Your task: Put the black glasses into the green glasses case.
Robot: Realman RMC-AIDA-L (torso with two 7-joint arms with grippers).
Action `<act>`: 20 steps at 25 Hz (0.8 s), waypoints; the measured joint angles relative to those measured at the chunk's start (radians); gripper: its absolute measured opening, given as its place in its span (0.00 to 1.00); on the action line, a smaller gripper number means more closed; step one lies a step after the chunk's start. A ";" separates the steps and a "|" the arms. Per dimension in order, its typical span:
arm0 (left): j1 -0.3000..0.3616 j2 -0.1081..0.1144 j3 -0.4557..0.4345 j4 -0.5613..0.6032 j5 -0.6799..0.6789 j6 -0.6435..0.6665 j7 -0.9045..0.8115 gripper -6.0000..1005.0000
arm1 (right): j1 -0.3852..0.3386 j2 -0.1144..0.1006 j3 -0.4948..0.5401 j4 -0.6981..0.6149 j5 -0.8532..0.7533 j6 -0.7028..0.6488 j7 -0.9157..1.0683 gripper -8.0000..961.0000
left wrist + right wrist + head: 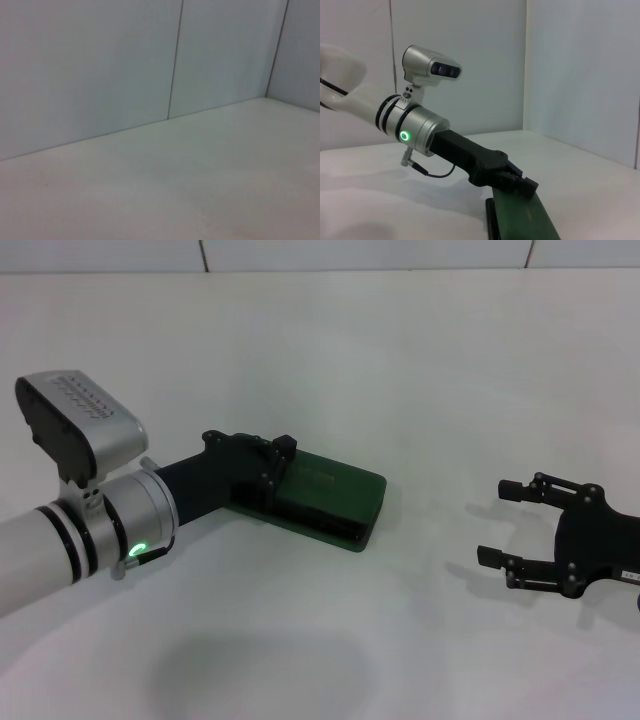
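A plain white counter (420, 360) runs back to pale panelled walls (100, 65) that meet in a corner. The green glasses case (335, 498) lies partly open near the middle of the counter. The left arm reaches in low from the left, and the left gripper (275, 465) rests on the lid at the case's near-left end; its fingers look drawn together, though the angle makes this hard to confirm. The right gripper (510, 525) hovers well apart to the right, jaws spread wide and holding nothing.
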 joint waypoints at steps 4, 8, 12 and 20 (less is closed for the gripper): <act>-0.015 0.001 -0.002 -0.044 -0.041 0.020 0.040 0.06 | 0.002 0.001 0.000 0.000 0.000 -0.001 0.000 0.83; -0.018 0.000 -0.036 -0.062 -0.047 0.078 0.074 0.07 | 0.002 0.001 0.000 0.000 0.000 -0.003 0.002 0.83; -0.016 -0.001 -0.057 -0.063 -0.068 0.126 0.094 0.07 | 0.002 0.001 0.000 0.000 0.000 -0.003 0.002 0.83; -0.066 0.016 -0.135 -0.066 -0.068 0.281 0.063 0.07 | 0.002 0.000 0.000 0.000 0.018 -0.009 0.016 0.83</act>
